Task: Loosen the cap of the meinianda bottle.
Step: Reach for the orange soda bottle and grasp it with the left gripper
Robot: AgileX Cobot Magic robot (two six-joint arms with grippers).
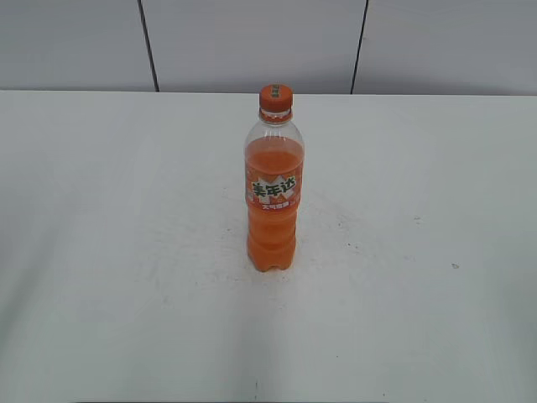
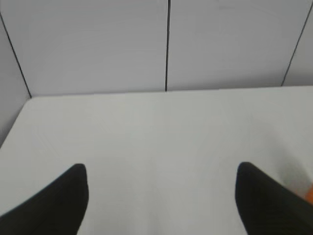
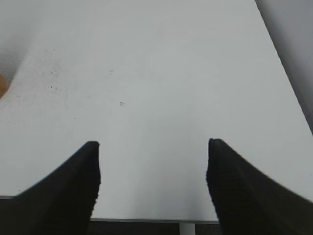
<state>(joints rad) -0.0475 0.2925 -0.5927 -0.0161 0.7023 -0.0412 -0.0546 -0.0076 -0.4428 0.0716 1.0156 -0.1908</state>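
Observation:
The meinianda bottle [image 1: 272, 195] stands upright in the middle of the white table, with orange liquid and an orange label with large dark green characters. Its orange cap [image 1: 275, 98] sits on top of the neck. Neither arm shows in the exterior view. In the left wrist view my left gripper [image 2: 161, 171] is open and empty over bare table; a sliver of orange [image 2: 309, 195] shows at the right edge. In the right wrist view my right gripper [image 3: 152, 146] is open and empty near the table's front edge; a bit of orange [image 3: 2, 85] shows at the left edge.
The white table [image 1: 419, 218] has small dark specks around the bottle. A grey panelled wall [image 1: 252, 42] stands behind the table's far edge. The table's front edge [image 3: 146, 220] shows below the right gripper.

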